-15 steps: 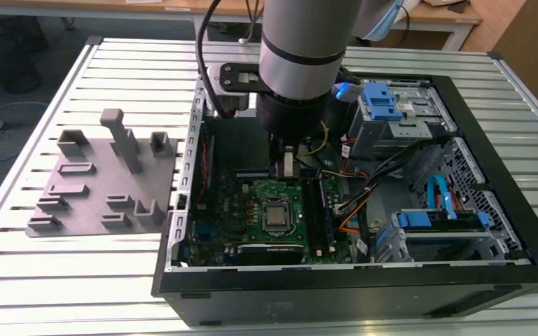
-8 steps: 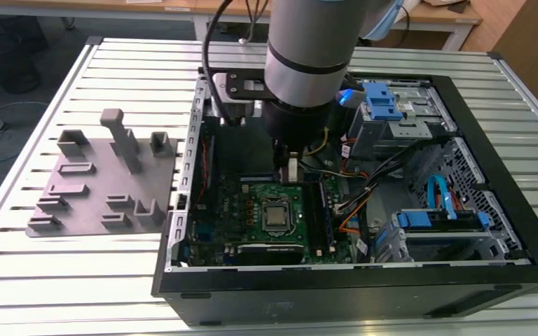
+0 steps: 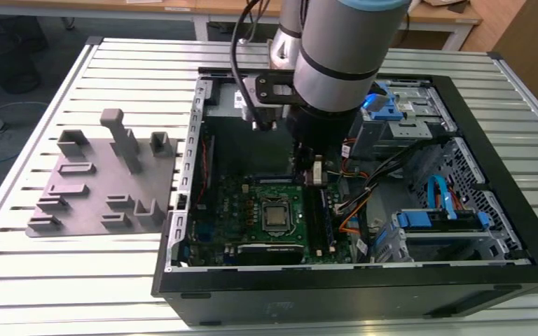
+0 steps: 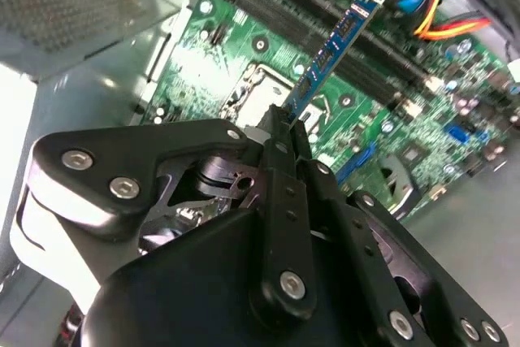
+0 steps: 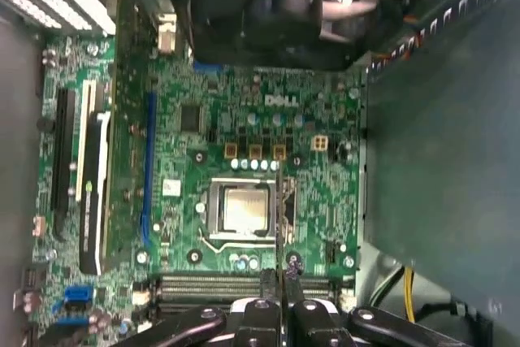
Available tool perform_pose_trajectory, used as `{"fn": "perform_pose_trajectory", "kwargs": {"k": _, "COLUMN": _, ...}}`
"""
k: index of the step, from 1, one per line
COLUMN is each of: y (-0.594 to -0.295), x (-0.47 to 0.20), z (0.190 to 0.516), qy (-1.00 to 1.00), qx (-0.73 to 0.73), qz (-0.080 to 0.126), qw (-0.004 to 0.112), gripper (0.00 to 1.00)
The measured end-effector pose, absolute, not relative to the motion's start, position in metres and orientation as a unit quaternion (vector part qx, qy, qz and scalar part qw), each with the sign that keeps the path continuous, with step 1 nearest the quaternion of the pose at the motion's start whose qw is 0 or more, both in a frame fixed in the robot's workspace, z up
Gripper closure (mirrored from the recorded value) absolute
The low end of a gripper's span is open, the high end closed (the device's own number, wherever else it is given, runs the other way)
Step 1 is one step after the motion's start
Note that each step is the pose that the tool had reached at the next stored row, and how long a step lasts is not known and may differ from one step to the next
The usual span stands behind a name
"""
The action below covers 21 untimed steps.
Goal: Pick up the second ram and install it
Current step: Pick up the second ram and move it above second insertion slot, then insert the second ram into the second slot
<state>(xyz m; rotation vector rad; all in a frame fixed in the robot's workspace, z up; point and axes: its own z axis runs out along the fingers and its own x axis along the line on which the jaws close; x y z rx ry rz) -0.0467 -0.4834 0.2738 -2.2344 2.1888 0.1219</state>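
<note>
Step in hand: the install half. The pick-up looks done, since the gripper (image 4: 290, 126) has its jaws closed on the memory stick (image 4: 329, 50), pinching one end btwn the fingertips (image 4: 279, 137). The rest of the stick juts out past them toward the circuit board (image 4: 455, 127).

In the exterior view the arm (image 3: 344, 49) reaches down into the open computer case (image 3: 493, 273). The gripper (image 3: 311, 168) sits above the circuit board (image 3: 241, 210), nearer the board's edge on the exterior view's right, where the slots run. A grey holder tray (image 3: 92, 182) sits on the table (image 3: 64, 280) just beside the case wall, on the exterior view's left.

In the first wrist view the memory stick (image 5: 280, 225) shows edge-on as a thin line. It passes along one side of the chip socket (image 5: 244, 209), w/ the slots (image 5: 203, 286) close by the gripper (image 5: 280, 302).

In the second wrist view the stick's far end lies over the slots (image 4: 406, 67). Can't tell if it touches them. In both wrist views the stick's line crosses the slots' line instead of following it; real angle or just camera angle, can't tell.

Judgement: not seated yet. Seating calls for the stick's long edge parallel to a free slot, centred over it, & pressed straight down. Off-line or tilted, it would prob. jam on the slot walls.
</note>
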Motion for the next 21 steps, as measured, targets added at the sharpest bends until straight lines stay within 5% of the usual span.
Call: {"fn": "perform_pose_trajectory", "kwargs": {"k": 21, "y": -0.502, "x": -0.046, "z": 0.27, "qy": 0.699, "qx": -0.714, "qz": 0.039, "qw": 0.006, "gripper": 0.86}}
